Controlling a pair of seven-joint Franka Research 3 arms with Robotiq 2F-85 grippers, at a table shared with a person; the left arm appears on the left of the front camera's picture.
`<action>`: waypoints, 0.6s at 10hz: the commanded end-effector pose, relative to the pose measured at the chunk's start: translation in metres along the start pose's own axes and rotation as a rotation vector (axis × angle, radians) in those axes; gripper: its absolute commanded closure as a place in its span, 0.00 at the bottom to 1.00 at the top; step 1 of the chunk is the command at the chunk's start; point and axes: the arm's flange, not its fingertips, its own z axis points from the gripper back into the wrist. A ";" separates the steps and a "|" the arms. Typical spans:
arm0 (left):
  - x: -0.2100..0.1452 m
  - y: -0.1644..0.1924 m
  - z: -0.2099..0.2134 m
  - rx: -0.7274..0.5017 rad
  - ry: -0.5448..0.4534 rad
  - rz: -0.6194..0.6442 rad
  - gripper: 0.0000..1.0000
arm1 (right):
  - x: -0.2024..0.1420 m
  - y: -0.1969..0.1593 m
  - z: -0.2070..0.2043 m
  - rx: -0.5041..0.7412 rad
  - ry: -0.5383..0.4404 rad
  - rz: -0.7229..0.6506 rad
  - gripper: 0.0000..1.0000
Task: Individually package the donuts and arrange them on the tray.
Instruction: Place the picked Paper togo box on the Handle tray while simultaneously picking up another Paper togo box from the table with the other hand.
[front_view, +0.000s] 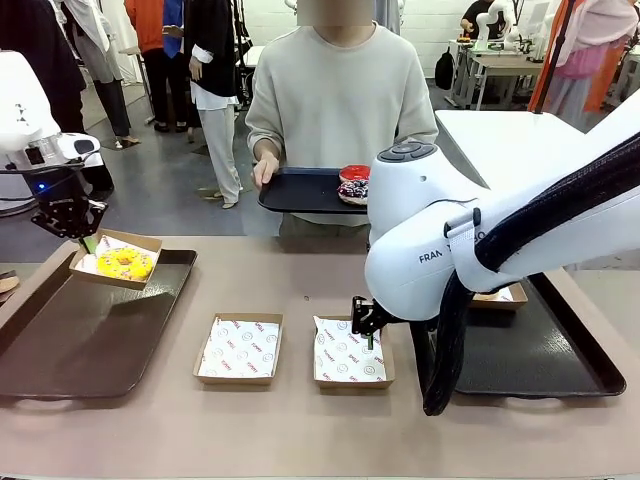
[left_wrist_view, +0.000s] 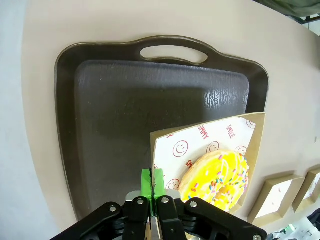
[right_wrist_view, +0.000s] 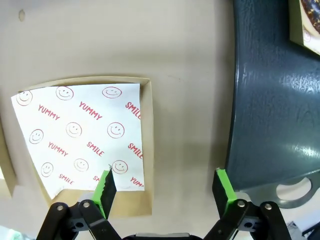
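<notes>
My left pincer (left_wrist_view: 152, 180) clenches the rim of the brown cardboard box (left_wrist_view: 256, 150) holding the yellow-iced sprinkled donut (left_wrist_view: 217, 177); my right pincer (right_wrist_view: 165, 187) hangs released over an empty paper-lined box (right_wrist_view: 146, 150).

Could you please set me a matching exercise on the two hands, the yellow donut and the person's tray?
1 left hand
2 right hand
3 yellow donut
4 black tray

A held by the person
B open over the empty lined box
C shut on the donut box
D lying on smiley-print paper

Pairs: 1-C; 2-B; 3-D; 4-A
</notes>
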 end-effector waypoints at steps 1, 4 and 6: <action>0.011 -0.005 -0.001 -0.004 0.021 0.012 0.99 | 0.002 0.000 -0.010 0.038 -0.014 -0.026 0.00; 0.023 -0.011 -0.014 0.014 0.010 -0.026 0.99 | 0.007 0.001 -0.021 0.061 -0.019 -0.041 0.00; 0.028 -0.013 -0.023 0.021 0.001 -0.053 0.99 | 0.007 0.001 -0.028 0.071 -0.007 -0.037 0.00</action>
